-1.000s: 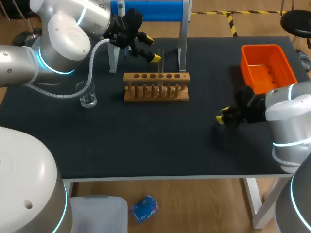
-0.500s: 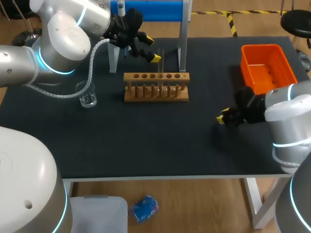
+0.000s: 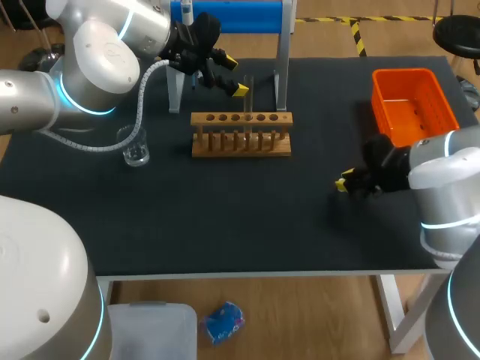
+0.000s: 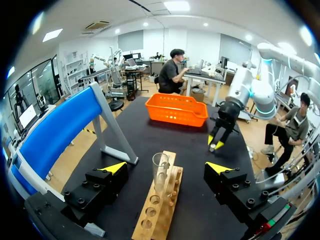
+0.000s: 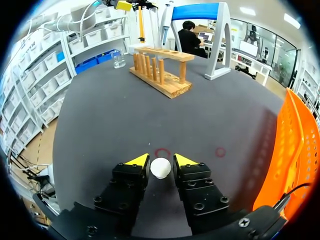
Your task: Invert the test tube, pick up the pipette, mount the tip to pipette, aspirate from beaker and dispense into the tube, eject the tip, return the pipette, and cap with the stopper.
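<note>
Between the widely spread fingers of the left hand point(image 4: 167, 168), touching neither, the test tube point(image 4: 160, 174) stands upright with its open mouth up. It is seated in one hole of the wooden rack point(image 4: 159, 210), which runs under and ahead of that hand; the other holes in sight hold no glass. The tube is clear, and whether anything is in it cannot be told. Well ahead of the left hand, across the dark surface point(image 3: 247, 217), the right hand point(image 5: 161, 160) hangs above the cloth, its fingers still closing around a small white stopper point(image 5: 160, 168) between the yellow tips. Just beside the right hand stands the orange basket point(image 5: 292, 150), its perforated wall alongside the fingers. Far ahead of the right hand, past the rack's other end, sits the glass beaker point(image 3: 136, 150); its contents are too clear to judge.
</note>
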`<act>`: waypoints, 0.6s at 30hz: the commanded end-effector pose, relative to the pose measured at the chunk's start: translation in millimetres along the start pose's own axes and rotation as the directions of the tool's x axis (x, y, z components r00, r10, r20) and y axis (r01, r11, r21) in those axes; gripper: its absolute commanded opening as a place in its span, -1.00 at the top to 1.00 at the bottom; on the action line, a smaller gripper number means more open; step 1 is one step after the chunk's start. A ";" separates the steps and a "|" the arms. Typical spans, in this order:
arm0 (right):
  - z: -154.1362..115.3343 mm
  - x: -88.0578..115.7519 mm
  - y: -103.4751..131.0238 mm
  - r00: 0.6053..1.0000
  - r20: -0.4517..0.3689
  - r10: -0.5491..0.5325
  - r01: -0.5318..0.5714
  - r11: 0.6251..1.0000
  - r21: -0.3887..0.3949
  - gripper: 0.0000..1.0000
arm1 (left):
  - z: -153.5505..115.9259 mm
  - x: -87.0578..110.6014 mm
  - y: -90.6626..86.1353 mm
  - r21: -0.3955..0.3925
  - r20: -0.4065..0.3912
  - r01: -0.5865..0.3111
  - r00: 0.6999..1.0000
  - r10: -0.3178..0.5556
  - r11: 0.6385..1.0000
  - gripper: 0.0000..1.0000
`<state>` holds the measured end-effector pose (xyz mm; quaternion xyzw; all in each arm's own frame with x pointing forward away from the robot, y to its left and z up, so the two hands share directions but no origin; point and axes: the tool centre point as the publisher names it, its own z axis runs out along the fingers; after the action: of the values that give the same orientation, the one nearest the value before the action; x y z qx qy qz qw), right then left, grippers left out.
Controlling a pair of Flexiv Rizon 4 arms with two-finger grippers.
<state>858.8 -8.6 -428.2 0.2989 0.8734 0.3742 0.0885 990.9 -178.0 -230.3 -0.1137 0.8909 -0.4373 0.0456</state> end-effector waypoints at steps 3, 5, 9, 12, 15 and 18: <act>-2.9 2.4 -1.0 1.000 0.005 0.002 -0.002 1.000 -0.004 0.65 | -0.1 -1.3 -0.6 -0.004 -0.004 0.001 1.000 -0.001 1.000 -1.00; -3.2 2.7 -1.3 1.000 0.005 0.003 -0.003 1.000 -0.004 0.66 | -0.1 -1.3 -0.6 -0.004 -0.004 0.001 1.000 -0.001 1.000 -1.00; -4.1 3.2 -2.8 1.000 0.008 0.006 -0.006 1.000 -0.001 0.71 | -0.1 -1.3 -0.6 -0.004 -0.004 0.001 1.000 -0.001 1.000 -1.00; -4.3 3.3 -3.8 1.000 0.009 0.009 -0.009 1.000 0.000 0.89 | -0.1 -1.3 -0.6 -0.004 -0.004 0.001 1.000 -0.001 1.000 -1.00; -4.2 3.2 -4.5 1.000 0.011 0.014 -0.014 1.000 0.001 1.00 | -0.1 -1.3 -0.6 -0.004 -0.004 0.001 1.000 -0.001 1.000 -1.00; -4.2 2.5 -4.7 1.000 0.013 0.018 -0.018 1.000 0.002 1.00 | -0.1 -1.3 -0.6 -0.004 -0.004 0.001 1.000 -0.001 1.000 -1.00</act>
<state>854.4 -11.4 -427.8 0.3086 0.8712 0.3712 0.0894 990.9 -178.0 -230.3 -0.1137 0.8909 -0.4373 0.0456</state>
